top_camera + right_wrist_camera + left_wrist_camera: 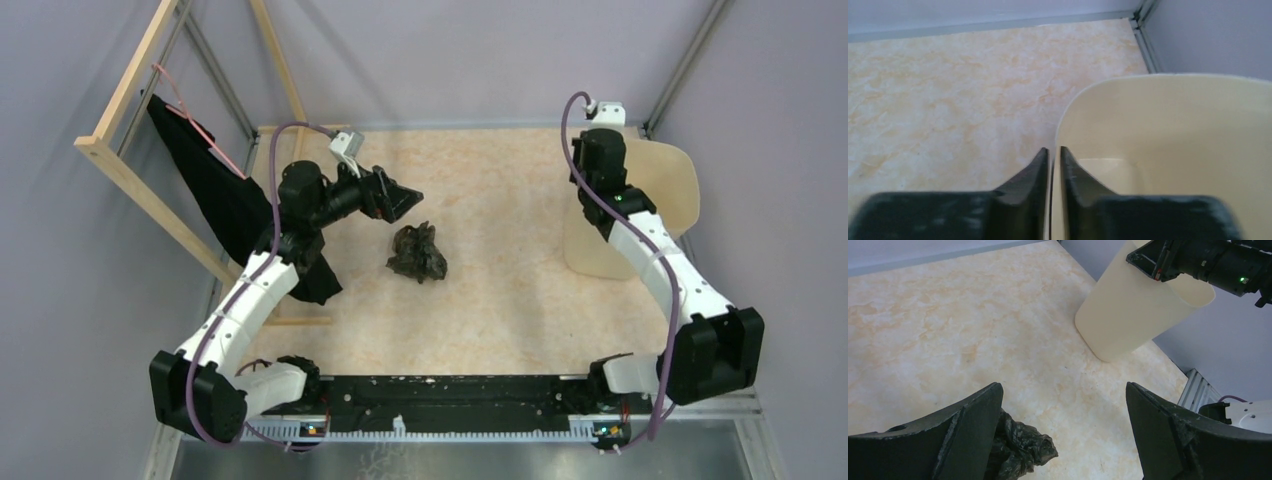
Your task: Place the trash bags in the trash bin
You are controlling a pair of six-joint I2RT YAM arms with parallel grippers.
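Note:
The trash bag (418,252) is a crumpled, glossy dark wad lying on the marbled table, left of centre. My left gripper (405,200) is open just behind and left of it. In the left wrist view the bag (1020,447) lies by the left finger, with the gripper (1063,390) wide open and empty. The cream trash bin (672,178) stands upright at the right. My right gripper (598,150) is at its left rim. In the right wrist view the gripper (1051,150) is shut on the bin's rim (1158,77), one finger inside, one outside. The left wrist view also shows the bin (1128,310).
A matte black cloth (215,190) hangs from a wooden frame (130,170) at the left, beside my left arm. Metal posts and grey walls bound the table at the back and right. The table's right edge rail (1198,390) shows near the bin.

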